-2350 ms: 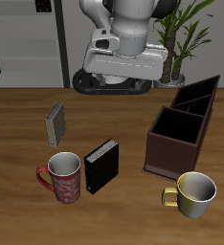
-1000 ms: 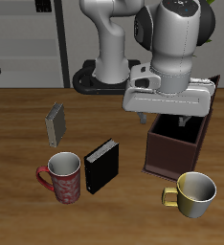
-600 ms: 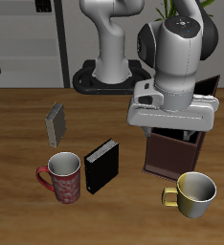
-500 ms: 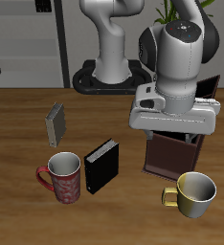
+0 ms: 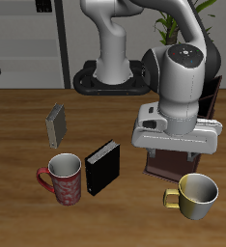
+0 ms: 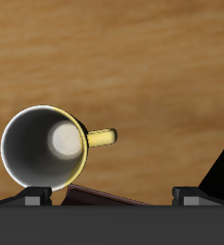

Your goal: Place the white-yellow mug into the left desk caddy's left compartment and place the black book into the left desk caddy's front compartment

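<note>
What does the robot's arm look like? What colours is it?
The arm is chunky and rounded, made of smooth white and light grey sections with dark bands at the joints. Its big rounded end piece is grey with a dark cap on top, and a wide flat grey block sits below it. In the wrist view, the gripper shows as a wide dark bar along the bottom with two small dark, grey-tipped fingers. No cables or markings are visible.

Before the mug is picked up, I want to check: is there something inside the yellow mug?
Nothing shows inside the yellow mug: the wrist view looks down to its pale bottom. On the table, its opening faces up; the outer underside is hidden.
</note>
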You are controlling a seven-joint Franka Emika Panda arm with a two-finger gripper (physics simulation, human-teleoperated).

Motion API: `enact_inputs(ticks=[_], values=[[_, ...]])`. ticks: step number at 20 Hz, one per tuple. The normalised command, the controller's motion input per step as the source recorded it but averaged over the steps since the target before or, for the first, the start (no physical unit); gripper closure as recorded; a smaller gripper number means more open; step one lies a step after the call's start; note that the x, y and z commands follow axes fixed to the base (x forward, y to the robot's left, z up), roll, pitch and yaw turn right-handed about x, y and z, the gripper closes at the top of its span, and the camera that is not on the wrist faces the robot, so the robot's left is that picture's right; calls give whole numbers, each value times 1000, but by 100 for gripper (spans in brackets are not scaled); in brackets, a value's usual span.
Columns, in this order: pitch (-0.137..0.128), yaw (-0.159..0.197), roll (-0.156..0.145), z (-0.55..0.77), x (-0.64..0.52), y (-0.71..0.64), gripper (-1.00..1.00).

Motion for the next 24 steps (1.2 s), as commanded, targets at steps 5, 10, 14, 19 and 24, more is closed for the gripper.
enact_inputs(ticks=[5,10,14,19,24], values=[[12,-43,-50,-249,92,-92,-100],[22,13,15,-282,62,73,-100],[38,4,14,-332,13,89,-100],[57,-14,15,-341,50,-26,-100],[50,-34,20,-248,-22,-14,100]])
